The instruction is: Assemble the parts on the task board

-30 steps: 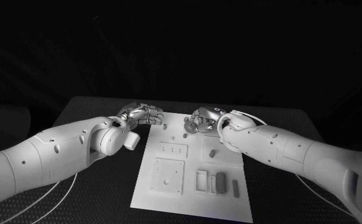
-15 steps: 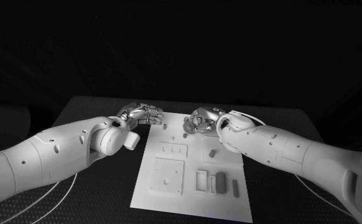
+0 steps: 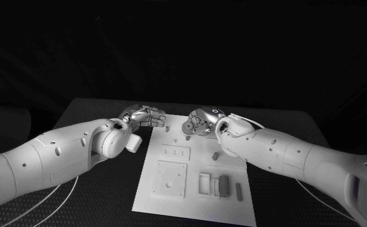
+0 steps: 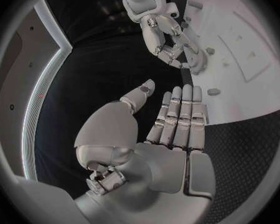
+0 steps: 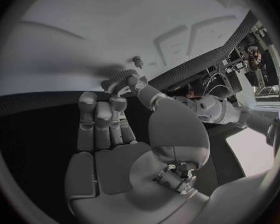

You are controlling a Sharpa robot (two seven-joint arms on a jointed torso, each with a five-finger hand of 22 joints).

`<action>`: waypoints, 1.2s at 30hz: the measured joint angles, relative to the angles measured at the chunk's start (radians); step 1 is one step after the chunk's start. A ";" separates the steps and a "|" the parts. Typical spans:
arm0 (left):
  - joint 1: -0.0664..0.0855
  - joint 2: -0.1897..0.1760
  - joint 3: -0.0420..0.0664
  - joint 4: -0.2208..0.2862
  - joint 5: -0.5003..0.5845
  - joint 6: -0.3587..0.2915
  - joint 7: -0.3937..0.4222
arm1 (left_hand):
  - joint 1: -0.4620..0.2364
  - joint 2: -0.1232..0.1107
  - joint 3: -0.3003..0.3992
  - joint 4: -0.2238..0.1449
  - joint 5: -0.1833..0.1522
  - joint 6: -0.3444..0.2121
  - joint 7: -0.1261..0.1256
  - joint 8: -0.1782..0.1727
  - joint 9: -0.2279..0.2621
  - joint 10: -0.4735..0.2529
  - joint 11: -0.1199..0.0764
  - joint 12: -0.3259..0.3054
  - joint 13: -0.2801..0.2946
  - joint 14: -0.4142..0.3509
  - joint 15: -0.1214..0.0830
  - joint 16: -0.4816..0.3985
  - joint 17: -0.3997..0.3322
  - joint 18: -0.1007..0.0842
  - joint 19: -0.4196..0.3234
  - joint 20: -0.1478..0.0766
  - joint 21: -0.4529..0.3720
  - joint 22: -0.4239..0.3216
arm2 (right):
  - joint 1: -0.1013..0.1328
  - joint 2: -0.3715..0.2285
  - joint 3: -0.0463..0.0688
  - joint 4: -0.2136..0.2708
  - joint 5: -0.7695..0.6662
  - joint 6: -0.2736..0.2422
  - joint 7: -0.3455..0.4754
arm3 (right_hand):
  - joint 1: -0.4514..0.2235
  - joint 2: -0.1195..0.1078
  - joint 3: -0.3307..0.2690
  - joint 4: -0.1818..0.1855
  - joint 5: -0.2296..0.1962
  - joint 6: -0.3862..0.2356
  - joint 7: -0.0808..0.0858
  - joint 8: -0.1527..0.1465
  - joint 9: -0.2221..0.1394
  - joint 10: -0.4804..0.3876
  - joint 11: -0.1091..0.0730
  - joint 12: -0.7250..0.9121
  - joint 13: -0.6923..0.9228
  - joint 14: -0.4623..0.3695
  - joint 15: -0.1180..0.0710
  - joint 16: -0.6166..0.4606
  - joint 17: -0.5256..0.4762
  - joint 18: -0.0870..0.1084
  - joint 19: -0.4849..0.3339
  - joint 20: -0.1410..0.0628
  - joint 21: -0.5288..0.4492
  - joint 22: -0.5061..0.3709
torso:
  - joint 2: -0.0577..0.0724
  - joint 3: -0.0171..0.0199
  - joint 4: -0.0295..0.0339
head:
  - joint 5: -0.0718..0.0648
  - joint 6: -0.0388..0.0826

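Your right hand (image 3: 197, 122) hangs over the far end of the board (image 3: 191, 206) and, in the right wrist view, it looks to be pinching a small round part (image 5: 118, 75) with a ribbed rim between thumb and fingertips (image 5: 117, 104). Just beyond it, a short peg (image 5: 138, 60) stands up from the board. Your left hand (image 3: 145, 116) sits at the board's far left edge, empty, with the fingers straight and side by side and the thumb held apart. Treat the round part as light, hard and stiff. It won't give under pressure, but it is small enough to twist or pop out of a loose pinch. The ribbed rim is your best purchase, so hold it across the rim and keep the centre free. I judge the centre is meant to drop over the peg, as the frames show a hole in it. The larger loose parts (image 3: 224, 185) lie nearer you on the board, well apart from both hands. They are likely just as light and will skate on the smooth plate if nudged, so take them by their long sides from above.
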State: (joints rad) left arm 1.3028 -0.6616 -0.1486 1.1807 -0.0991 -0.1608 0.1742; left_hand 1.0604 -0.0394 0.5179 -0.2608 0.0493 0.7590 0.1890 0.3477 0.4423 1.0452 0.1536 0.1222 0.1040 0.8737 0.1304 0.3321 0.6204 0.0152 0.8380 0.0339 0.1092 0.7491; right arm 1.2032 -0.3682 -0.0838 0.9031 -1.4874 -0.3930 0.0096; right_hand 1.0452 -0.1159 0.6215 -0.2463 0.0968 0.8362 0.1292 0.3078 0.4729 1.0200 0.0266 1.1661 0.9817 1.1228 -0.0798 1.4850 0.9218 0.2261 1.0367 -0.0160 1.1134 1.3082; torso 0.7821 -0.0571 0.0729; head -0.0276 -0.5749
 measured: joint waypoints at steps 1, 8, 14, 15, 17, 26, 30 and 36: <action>0.000 0.000 0.000 0.000 0.000 0.000 0.000 | 0.000 0.000 0.000 0.000 0.000 0.000 0.000 0.000 0.000 0.000 0.000 0.000 0.000 0.000 0.000 0.000 0.000 0.000 0.000 0.000 0.000 0.000 | 0.000 0.003 0.000 0.000 -0.007 -0.003 -0.003 | 0.000 0.000 0.001 0.001 0.000 0.000 0.000 0.000 0.000 0.000 0.000 0.000 0.000 0.000 0.000 0.000 0.000 0.000 0.000 0.000 0.000 0.000 | 0.000 0.0000 0.0000 | 0.000 0.000; 0.000 0.004 0.000 -0.002 0.000 0.001 0.000 | 0.000 0.000 0.000 0.000 0.000 0.000 0.000 0.000 0.000 0.000 0.000 0.000 0.000 0.000 0.000 0.000 0.001 0.000 0.000 0.000 -0.001 0.000 | 0.000 0.024 0.000 -0.012 -0.052 -0.005 -0.027 | -0.009 -0.009 0.005 0.011 0.000 0.001 -0.001 0.000 0.000 0.000 0.000 0.000 -0.001 0.001 0.001 0.000 -0.001 0.000 0.005 -0.002 0.000 0.000 | 0.000 0.0000 -0.0002 | -0.001 0.001; 0.000 0.006 0.000 -0.004 0.000 0.001 0.000 | 0.000 0.000 0.000 0.000 0.000 0.000 0.000 0.000 0.000 0.000 0.000 0.000 0.000 0.000 0.000 0.000 0.001 0.000 0.000 0.000 -0.004 0.000 | 0.002 0.035 -0.003 -0.016 -0.072 0.002 -0.041 | -0.009 -0.009 0.005 0.016 0.000 0.002 -0.002 0.000 0.000 0.000 0.000 0.000 -0.002 0.001 0.001 0.000 -0.001 0.000 0.005 -0.002 0.000 0.000 | 0.000 0.0001 0.0004 | -0.003 0.001; 0.000 0.006 0.000 -0.004 0.000 0.001 0.000 | 0.000 0.000 0.000 0.000 0.000 0.000 0.000 0.000 0.000 0.000 0.000 0.000 0.000 0.000 0.000 0.000 0.001 0.000 0.000 0.000 -0.004 0.000 | 0.002 0.035 -0.003 -0.017 -0.074 0.003 -0.043 | -0.009 -0.009 0.005 0.016 0.000 0.002 -0.002 0.000 0.000 0.000 0.000 0.000 -0.002 0.001 0.001 0.000 -0.001 0.000 0.005 -0.002 0.000 0.000 | 0.000 0.0002 0.0005 | -0.003 0.000; 0.000 0.006 0.000 -0.004 0.000 0.001 0.000 | 0.000 0.000 0.000 0.000 0.000 0.000 0.000 0.000 0.000 0.000 0.000 0.000 0.000 0.000 0.000 0.000 0.001 0.000 0.000 0.000 -0.004 0.000 | 0.002 0.035 -0.003 -0.019 -0.080 0.006 -0.047 | -0.009 -0.009 0.005 0.016 0.000 0.002 -0.002 0.000 0.000 0.000 0.000 0.000 -0.002 0.001 0.002 0.000 -0.001 0.000 0.005 -0.002 0.000 0.000 | 0.000 0.0002 0.0005 | -0.003 0.000; 0.000 0.005 0.000 -0.004 0.000 0.001 -0.001 | 0.000 0.000 0.000 0.000 0.000 0.000 0.000 0.000 0.000 0.000 0.000 0.000 0.000 0.002 0.002 0.000 0.002 0.000 0.000 0.000 -0.004 0.000 | 0.003 0.038 -0.003 -0.026 -0.092 0.015 -0.057 | -0.009 -0.017 0.008 0.019 0.000 0.003 -0.003 0.000 0.000 0.000 0.000 -0.001 -0.003 0.001 0.002 0.000 -0.002 -0.001 0.005 -0.001 0.000 0.000 | 0.001 0.0002 -0.0002 | -0.004 0.001; 0.000 0.005 0.000 -0.004 0.000 0.001 -0.001 | 0.000 0.000 0.000 0.000 0.000 0.000 0.000 0.000 0.000 0.000 0.000 0.000 0.000 0.004 0.004 0.000 0.002 0.000 0.000 0.000 -0.004 0.001 | 0.004 0.037 -0.003 -0.028 -0.093 0.022 -0.058 | -0.009 -0.017 0.008 0.019 0.000 0.003 -0.003 -0.006 -0.003 0.000 0.000 -0.001 -0.003 0.001 0.002 0.000 -0.002 -0.001 0.005 -0.001 0.000 0.000 | 0.001 0.0002 -0.0003 | -0.004 0.001; 0.000 0.002 0.000 -0.003 0.000 0.001 -0.001 | -0.004 0.004 0.000 0.000 0.000 0.000 0.000 0.000 0.000 0.000 0.000 0.000 0.000 0.004 0.004 0.000 0.002 0.000 0.000 0.000 -0.004 0.001 | 0.004 0.034 -0.004 -0.032 -0.091 0.031 -0.056 | -0.005 -0.021 0.008 0.019 0.000 0.003 -0.003 -0.012 -0.005 0.000 0.000 -0.001 -0.003 -0.002 0.005 0.000 -0.002 0.000 0.004 -0.002 0.000 0.000 | 0.001 0.0004 -0.0004 | -0.004 0.000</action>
State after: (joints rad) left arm 1.3027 -0.6601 -0.1486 1.1775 -0.0991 -0.1597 0.1731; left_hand 1.0565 -0.0355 0.5179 -0.2609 0.0493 0.7590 0.1890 0.3477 0.4423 1.0452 0.1536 0.1222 0.1041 0.8773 0.1340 0.3321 0.6223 0.0152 0.8380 0.0339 0.1053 0.7497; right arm 1.2069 -0.3345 -0.0878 0.8710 -1.5780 -0.3625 -0.0463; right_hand 1.0402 -0.1374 0.6293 -0.2273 0.0967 0.8389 0.1265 0.2959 0.4676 1.0201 0.0266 1.1654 0.9785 1.1208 -0.0744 1.4849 0.9194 0.2257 1.0409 -0.0176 1.1134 1.3082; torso 0.7828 -0.0568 0.0725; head -0.0315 -0.5751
